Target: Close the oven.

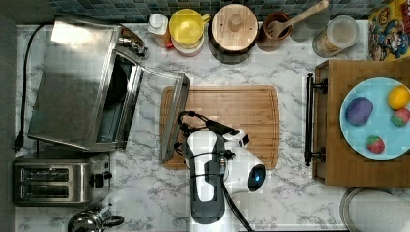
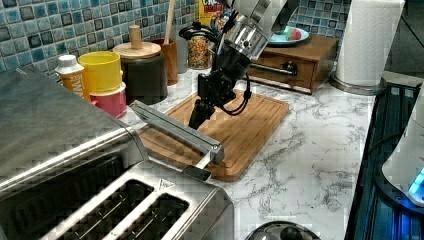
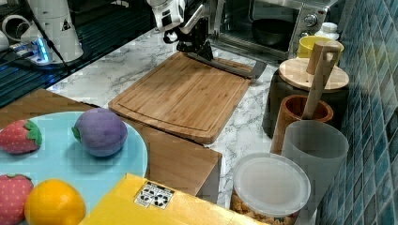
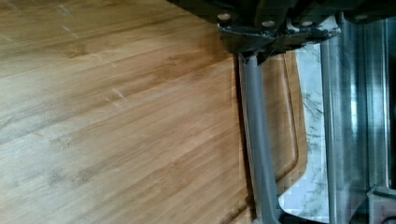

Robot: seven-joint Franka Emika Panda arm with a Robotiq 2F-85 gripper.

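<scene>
On counter: one oven (image 1: 77,82), door down | one toaster (image 1: 58,183)

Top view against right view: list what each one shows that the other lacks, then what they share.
Top view alone: the two-slot toaster below the oven, the oven's black cord and a kettle at the bottom edge.

Right view alone: the oven's dark interior seen from the front.

Both: the oven door hanging open with its bar handle over the cutting board, the end effector at that handle, the wooden-lidded canister, the yellow cup and the blue plate of toy fruit.
</scene>
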